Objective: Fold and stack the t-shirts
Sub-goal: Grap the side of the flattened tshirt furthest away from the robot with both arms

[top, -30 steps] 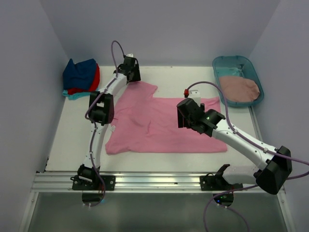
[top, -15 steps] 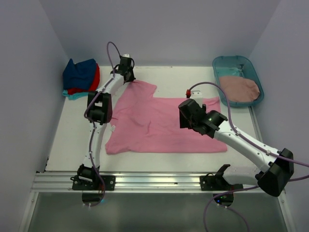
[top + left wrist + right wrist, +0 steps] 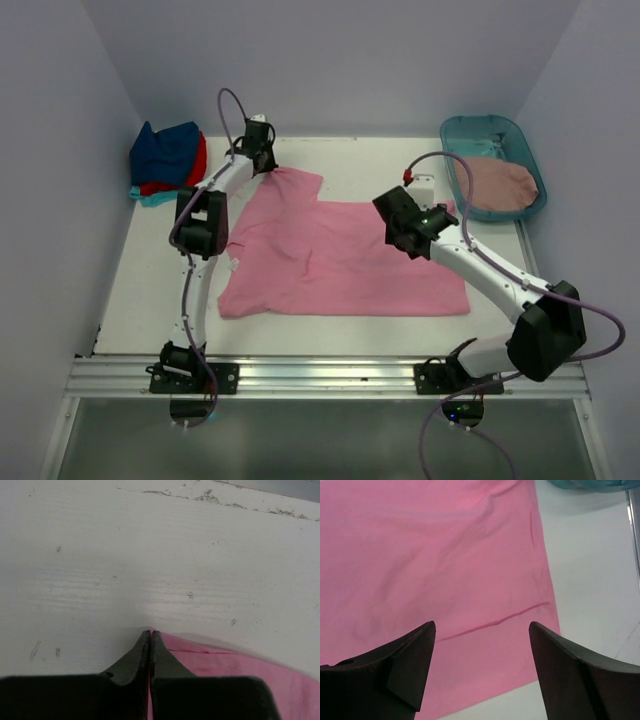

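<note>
A bright pink t-shirt (image 3: 340, 255) lies spread flat on the white table. My left gripper (image 3: 270, 164) is at its far left corner, shut on the cloth. In the left wrist view the left gripper (image 3: 150, 631) has its fingers pressed together, with the pink t-shirt (image 3: 225, 662) pinched between them. My right gripper (image 3: 432, 207) hovers open over the shirt's far right corner. The right wrist view shows the right gripper (image 3: 482, 623) with jaws wide apart above the pink t-shirt (image 3: 445, 555), holding nothing. A dusty rose t-shirt (image 3: 495, 182) lies in the tub.
The teal tub (image 3: 455, 130) stands at the far right, its edge (image 3: 585, 484) just beyond the right gripper. A pile of navy (image 3: 165, 148), red (image 3: 195, 165) and turquoise (image 3: 150, 197) shirts sits at the far left. Walls enclose the table.
My left gripper shifted slightly left and closed on the pink shirt's far left corner. My right arm swung toward the far right corner, nearer the tub.
</note>
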Robot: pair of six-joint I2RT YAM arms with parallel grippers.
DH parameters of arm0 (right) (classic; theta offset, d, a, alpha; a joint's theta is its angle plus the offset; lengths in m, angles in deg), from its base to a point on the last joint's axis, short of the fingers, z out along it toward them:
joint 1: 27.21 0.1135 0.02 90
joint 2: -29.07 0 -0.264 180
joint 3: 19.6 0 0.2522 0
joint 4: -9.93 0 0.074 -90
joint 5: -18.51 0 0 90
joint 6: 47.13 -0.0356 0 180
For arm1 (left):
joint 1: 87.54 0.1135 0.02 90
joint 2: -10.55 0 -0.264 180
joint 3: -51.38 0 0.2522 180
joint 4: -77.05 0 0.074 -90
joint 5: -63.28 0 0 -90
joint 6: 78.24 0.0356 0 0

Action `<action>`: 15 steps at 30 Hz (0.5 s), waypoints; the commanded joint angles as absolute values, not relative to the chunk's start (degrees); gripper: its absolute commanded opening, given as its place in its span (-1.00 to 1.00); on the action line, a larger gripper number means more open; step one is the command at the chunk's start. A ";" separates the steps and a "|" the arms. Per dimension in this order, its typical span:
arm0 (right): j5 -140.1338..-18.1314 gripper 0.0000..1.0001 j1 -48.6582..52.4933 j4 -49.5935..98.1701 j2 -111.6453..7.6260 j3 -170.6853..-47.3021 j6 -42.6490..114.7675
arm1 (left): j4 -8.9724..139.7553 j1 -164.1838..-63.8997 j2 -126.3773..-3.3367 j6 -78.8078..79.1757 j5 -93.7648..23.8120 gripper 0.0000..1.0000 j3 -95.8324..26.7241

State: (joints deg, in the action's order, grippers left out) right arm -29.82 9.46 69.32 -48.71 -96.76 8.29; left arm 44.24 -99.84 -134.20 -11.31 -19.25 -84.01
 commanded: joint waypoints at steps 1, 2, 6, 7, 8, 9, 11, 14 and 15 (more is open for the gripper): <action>-28.14 0.60 2.87 65.54 -54.06 -102.17 7.01 | 44.39 -98.79 -127.97 -9.51 -17.58 -1.00 -81.40; -28.86 0.60 1.72 65.01 -57.64 -104.18 7.10 | 44.39 -98.71 -127.53 -9.42 -16.97 -1.00 -80.08; -32.46 0.61 -3.29 63.86 -66.71 -110.78 7.10 | 43.77 -97.57 -125.69 -9.85 -17.05 -1.00 -76.48; -33.69 0.61 -4.78 63.86 -68.38 -112.18 7.02 | 43.86 -97.04 -125.33 -10.12 -16.96 -1.00 -75.68; -34.39 0.61 -5.41 63.77 -69.79 -114.89 7.19 | 43.78 -96.69 -125.07 -10.38 -17.22 -1.00 -74.46; -34.92 0.61 -5.85 63.34 -73.03 -116.05 7.97 | 43.60 -96.33 -124.72 -10.65 -17.48 -1.00 -74.01; -35.02 0.61 -6.99 63.24 -76.03 -119.91 8.68 | 43.08 -95.45 -124.28 -10.74 -17.57 -1.00 -73.13; -36.42 0.62 -8.84 63.51 -81.05 -124.57 9.56 | 42.37 -93.96 -123.31 -10.65 -17.66 -1.00 -71.90; -36.86 0.62 -9.28 63.51 -82.19 -125.72 9.91 | 42.28 -93.44 -122.53 -10.82 -17.84 -1.00 -71.46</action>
State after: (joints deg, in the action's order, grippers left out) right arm -35.33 -8.03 64.75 -80.14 -120.65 8.92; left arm 43.43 -95.75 -127.01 -11.18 -18.51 -72.95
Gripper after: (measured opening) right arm 0.808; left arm 0.012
